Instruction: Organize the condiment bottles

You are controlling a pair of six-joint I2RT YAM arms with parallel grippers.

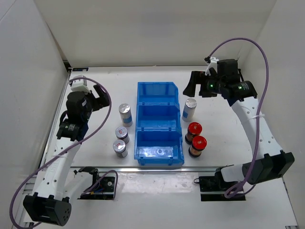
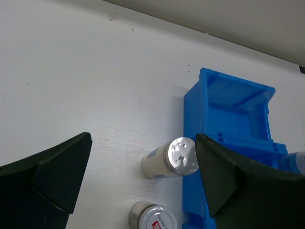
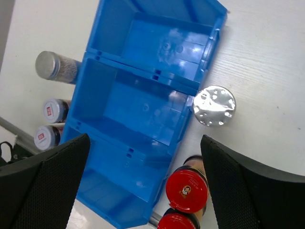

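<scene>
1. while the left gripper point(image 2: 143, 143) gapes wide, a white-blue bottle point(image 2: 169, 159) stands below it, beside the blue bin point(image 2: 228, 109).
2. right gripper point(image 3: 144, 138) spread wide too; second white-blue bottle point(image 3: 214, 106) sits near one finger.

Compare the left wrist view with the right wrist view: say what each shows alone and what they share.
Only the left wrist view shows the open left gripper and the back wall. Only the right wrist view shows the open right gripper, the two red-capped bottles and all three compartments of the blue bin. Both show the bin, the tall white-blue bottle to its left and a short grey bottle.
</scene>
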